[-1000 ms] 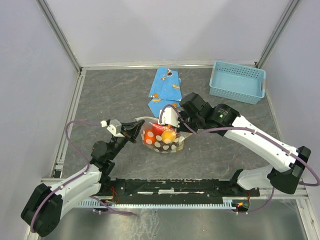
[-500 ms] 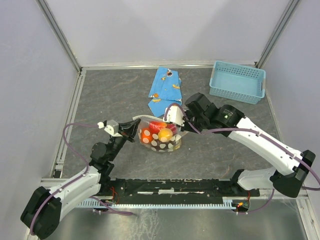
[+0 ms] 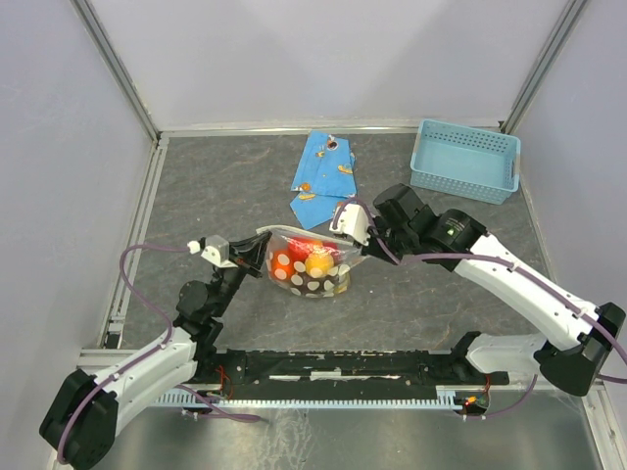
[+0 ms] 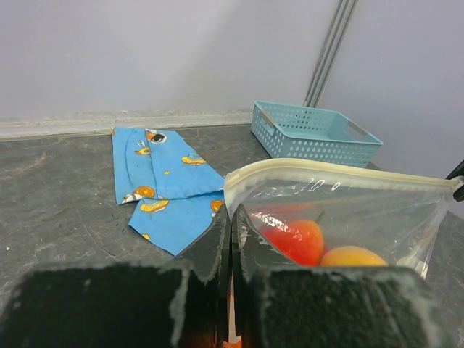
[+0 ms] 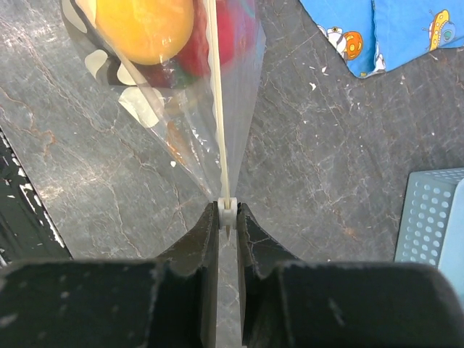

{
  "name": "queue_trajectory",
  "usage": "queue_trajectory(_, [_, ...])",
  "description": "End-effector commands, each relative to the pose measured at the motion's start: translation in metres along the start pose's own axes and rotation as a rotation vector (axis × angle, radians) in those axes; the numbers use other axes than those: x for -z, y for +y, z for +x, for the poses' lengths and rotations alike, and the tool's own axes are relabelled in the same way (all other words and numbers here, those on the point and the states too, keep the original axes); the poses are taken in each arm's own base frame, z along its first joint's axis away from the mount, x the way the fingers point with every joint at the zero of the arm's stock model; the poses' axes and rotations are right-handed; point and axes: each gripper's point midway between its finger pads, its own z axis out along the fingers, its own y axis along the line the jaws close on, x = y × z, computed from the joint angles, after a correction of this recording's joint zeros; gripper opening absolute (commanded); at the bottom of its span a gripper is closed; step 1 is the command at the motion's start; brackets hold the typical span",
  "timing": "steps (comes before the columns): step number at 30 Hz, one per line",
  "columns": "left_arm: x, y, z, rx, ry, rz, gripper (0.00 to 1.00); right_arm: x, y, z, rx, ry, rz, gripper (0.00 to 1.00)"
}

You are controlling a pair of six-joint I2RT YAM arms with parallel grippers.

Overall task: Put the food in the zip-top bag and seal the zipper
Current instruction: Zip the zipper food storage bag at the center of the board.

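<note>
Between the two arms, over the middle of the table (image 3: 216, 186), I see the bag (image 3: 312, 282) stretched out by its zipper (image 4: 326, 172), with red, orange and yellow fruits (image 3: 315, 262) inside. My left gripper (image 3: 261, 247) is clamped on the zipper's left end, and my right gripper (image 3: 351, 235) pinches its right end. Behind the bag and apart from it lie the wrapper (image 3: 323, 176) and the basket (image 3: 465, 160).

Grey stone tabletop (image 3: 216, 186), pale lilac walls (image 3: 343, 59).
</note>
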Motion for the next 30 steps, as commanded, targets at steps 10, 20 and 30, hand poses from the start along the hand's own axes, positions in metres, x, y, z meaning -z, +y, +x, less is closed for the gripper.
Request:
queue_trajectory(10, [-0.021, -0.01, -0.008, 0.032, 0.027, 0.039, 0.17, -0.007, 0.0, 0.009, -0.292, -0.027, 0.033, 0.02])
queue_trajectory(20, [-0.037, 0.006, -0.004, 0.201, 0.138, -0.137, 0.58, -0.023, -0.013, 0.057, -0.586, 0.121, 0.099, 0.02])
queue_trajectory(30, [-0.028, 0.023, -0.03, 0.266, 0.221, -0.333, 0.69, -0.025, -0.015, 0.095, -0.814, 0.207, 0.125, 0.04])
